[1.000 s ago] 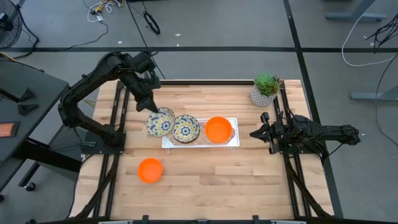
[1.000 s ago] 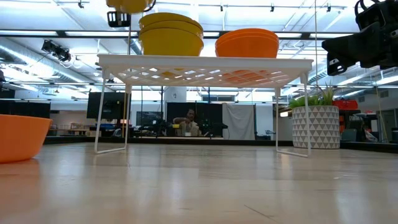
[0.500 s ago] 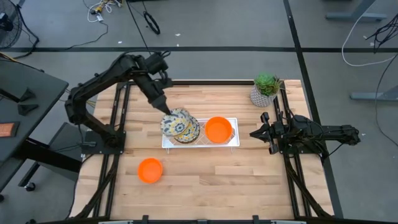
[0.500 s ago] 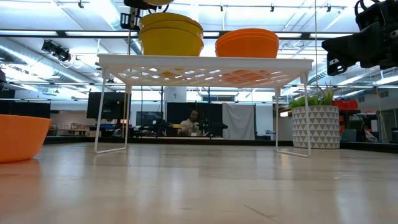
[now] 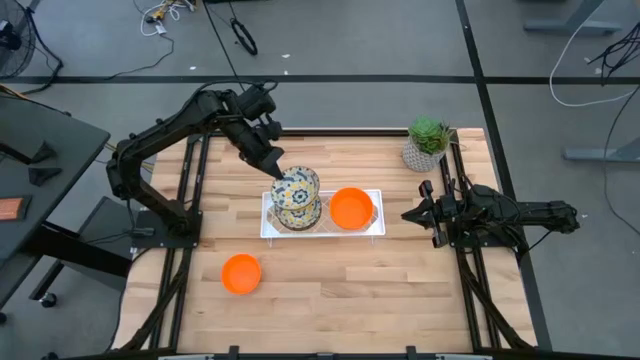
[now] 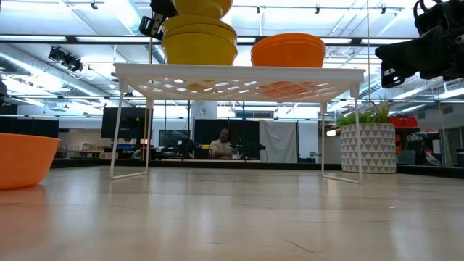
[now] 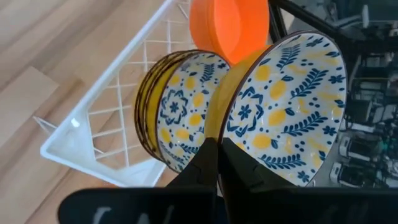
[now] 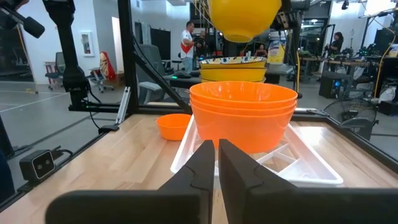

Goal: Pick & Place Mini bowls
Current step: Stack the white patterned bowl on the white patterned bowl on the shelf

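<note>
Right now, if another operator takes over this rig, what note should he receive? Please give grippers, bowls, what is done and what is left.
Left gripper: shut on the rim of a floral bowl, holding it just above the floral stack on the white rack.
Right gripper: shut, holds nothing, waiting at the table's right side near the potted plant.
Done: floral bowls stacked on the rack's left part, orange stack on its right part.
Left: set down and release the held bowl; one orange bowl sits on the table, in front of the rack.
</note>
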You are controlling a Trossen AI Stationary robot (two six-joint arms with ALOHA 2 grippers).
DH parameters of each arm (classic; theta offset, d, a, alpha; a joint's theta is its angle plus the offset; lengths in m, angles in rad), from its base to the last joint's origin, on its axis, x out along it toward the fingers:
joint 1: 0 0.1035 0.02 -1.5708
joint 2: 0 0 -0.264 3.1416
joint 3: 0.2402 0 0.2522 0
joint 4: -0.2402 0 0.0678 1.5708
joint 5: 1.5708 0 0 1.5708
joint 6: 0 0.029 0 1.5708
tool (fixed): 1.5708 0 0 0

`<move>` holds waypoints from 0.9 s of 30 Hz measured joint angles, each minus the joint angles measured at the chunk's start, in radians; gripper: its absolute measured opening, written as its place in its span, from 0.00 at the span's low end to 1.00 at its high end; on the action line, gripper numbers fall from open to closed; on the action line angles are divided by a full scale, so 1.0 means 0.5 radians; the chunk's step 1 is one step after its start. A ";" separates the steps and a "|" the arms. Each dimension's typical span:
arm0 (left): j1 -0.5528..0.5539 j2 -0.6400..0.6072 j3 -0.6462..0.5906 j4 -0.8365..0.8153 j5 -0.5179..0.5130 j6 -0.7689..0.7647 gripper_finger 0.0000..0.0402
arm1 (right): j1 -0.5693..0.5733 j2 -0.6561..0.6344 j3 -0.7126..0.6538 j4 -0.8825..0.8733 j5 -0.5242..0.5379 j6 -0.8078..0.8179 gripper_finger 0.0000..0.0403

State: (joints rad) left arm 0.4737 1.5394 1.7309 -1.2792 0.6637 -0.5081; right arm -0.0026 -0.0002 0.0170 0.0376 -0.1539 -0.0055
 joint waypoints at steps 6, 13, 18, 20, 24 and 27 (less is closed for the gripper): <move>-0.057 0.000 0.000 0.005 -0.143 -0.009 0.01 | 0.000 0.000 0.000 0.000 0.000 0.000 0.07; -0.143 0.021 -0.001 0.019 -0.238 0.050 0.01 | 0.000 0.000 0.000 0.000 0.000 -0.001 0.07; -0.190 0.093 0.000 0.020 -0.287 0.103 0.01 | 0.000 0.000 0.000 0.000 0.000 0.000 0.07; -0.198 0.127 -0.001 0.019 -0.300 0.131 0.01 | 0.000 0.000 0.000 0.000 0.000 -0.001 0.07; -0.198 0.160 -0.001 0.003 -0.312 0.179 0.01 | 0.000 0.000 0.000 0.000 0.000 0.000 0.07; -0.196 0.170 -0.001 -0.007 -0.321 0.238 0.01 | 0.000 0.000 0.000 0.000 0.000 0.000 0.07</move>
State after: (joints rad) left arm 0.3756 1.6247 1.7306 -1.2829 0.5031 -0.3889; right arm -0.0027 -0.0002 0.0171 0.0376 -0.1539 -0.0057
